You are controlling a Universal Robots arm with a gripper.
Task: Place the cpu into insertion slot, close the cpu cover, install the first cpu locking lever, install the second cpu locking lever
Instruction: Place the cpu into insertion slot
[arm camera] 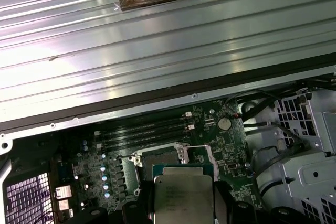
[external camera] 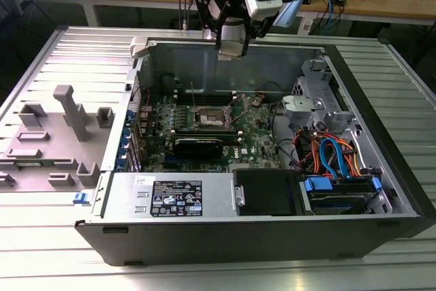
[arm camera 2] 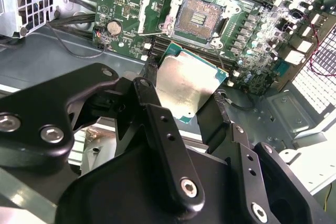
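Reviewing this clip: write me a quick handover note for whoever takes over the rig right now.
The hand is shut on the cpu, held in the air above the open case.
The insertion slot on the motherboard is empty, contacts exposed.
The cpu cover is flipped open beside the slot.
Done: cpu is in the grasp.
Left: every step from seating the cpu onward.

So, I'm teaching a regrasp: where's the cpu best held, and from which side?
By two opposite edges, coming in from its flat silver top. The cpu is a thin square plate, so only the edges give fingers something to clamp. The gripper holds it that way: one finger per side, underside left free to face the slot.
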